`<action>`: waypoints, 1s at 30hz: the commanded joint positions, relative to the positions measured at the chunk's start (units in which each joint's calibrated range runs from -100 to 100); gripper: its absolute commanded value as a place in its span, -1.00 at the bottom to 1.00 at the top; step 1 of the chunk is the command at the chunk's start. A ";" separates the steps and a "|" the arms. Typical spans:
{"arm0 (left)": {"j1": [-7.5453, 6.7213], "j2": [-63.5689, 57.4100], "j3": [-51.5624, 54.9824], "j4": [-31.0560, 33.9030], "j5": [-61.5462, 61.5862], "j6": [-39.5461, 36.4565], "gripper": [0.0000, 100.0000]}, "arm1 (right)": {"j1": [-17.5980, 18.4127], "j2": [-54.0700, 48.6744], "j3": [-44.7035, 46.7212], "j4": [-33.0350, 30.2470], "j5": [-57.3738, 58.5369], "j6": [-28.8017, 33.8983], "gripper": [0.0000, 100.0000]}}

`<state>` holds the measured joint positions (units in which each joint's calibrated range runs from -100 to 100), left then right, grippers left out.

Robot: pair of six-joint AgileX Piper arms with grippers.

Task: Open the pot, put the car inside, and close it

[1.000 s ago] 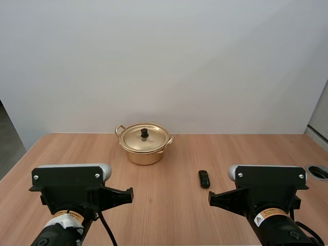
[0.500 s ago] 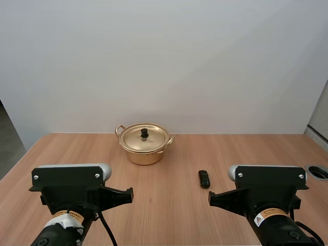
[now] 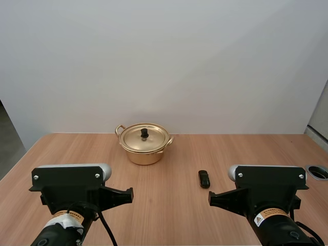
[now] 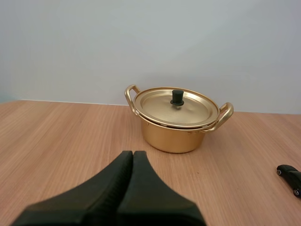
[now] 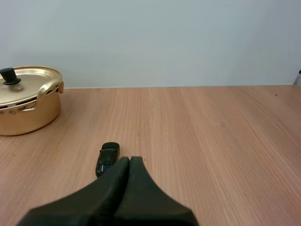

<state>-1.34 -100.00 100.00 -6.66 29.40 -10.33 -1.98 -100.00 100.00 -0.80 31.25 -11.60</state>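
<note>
A gold pot (image 3: 144,150) with two handles stands at the table's far middle, its lid (image 3: 144,137) on and a black knob (image 3: 144,133) on top. The pot (image 4: 178,123) is ahead of my left gripper (image 4: 132,153), whose fingers lie together as one dark wedge, well short of it. A small black toy car (image 3: 204,178) lies on the wood to the pot's right. The car (image 5: 107,158) sits just ahead of my right gripper (image 5: 130,160), also shut on nothing. The pot (image 5: 26,100) shows farther off, beyond the car.
The wooden table (image 3: 169,205) runs wide around the pot and car. A round grey-rimmed hole (image 3: 319,172) is set in the table at its right edge. A plain white wall stands behind.
</note>
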 commanded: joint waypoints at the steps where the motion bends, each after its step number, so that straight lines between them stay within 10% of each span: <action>1: -0.02 0.00 0.00 -0.03 -0.08 -0.04 -0.97 | 0.02 0.00 0.00 0.05 0.02 0.07 -1.00; 13: 0.23 0.00 0.00 -9.00 -1.20 -1.38 -0.97 | 0.02 0.00 0.00 3.02 -1.82 -0.96 -1.00; 21: 0.14 0.00 -14.99 -12.13 -46.76 10.15 -0.97 | 0.02 0.00 -23.13 -10.08 -1.00 -1.82 -1.00; 26: 0.57 0.00 -27.38 -14.54 -32.62 19.53 -0.97 | 0.02 0.00 -37.77 -3.48 20.44 -1.45 -1.00; 30: 0.57 0.00 -30.64 -14.54 -18.88 19.35 -0.97 | 0.02 1.48 -40.80 7.73 22.49 -15.05 -1.00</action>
<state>-0.81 -100.00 74.03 -21.23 -4.53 5.55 -1.98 -99.53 71.77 -9.97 46.87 -13.04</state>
